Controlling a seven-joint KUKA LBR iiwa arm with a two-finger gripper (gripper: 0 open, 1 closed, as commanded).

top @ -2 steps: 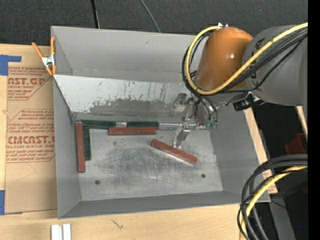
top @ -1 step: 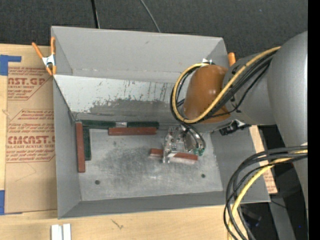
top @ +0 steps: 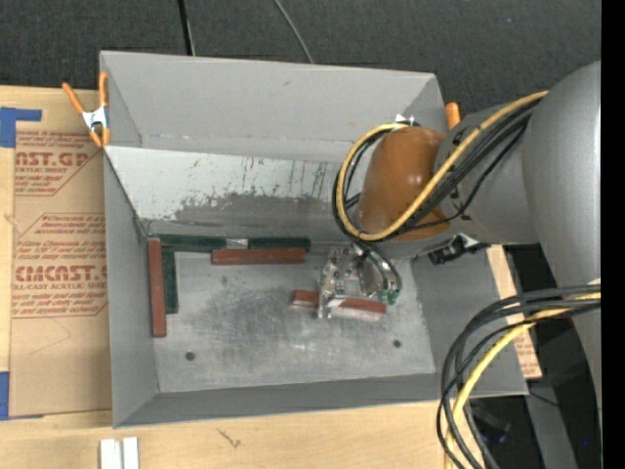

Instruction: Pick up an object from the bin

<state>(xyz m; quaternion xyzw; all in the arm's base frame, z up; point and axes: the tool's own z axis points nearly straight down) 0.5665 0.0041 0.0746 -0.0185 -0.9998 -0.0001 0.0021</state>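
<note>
My gripper (top: 342,283) is low in the right half of the bin, directly over a short red-brown bar (top: 363,307) that lies flat on the floor, pointing left to right. The bar's left end (top: 303,298) sticks out past the gripper, and its middle is hidden beneath it. Something small and green (top: 392,296) shows at the gripper's right side, just above the bar's right end. Another red-brown bar (top: 259,256) lies flat a little to the upper left, apart from the gripper.
A long dark green bar (top: 229,244) runs along the foot of the back wall. At the left, a red-brown bar (top: 156,287) and a dark green bar (top: 173,281) lie side by side, pointing front to back. The arm's orange cover and cables hang over the bin's right rim.
</note>
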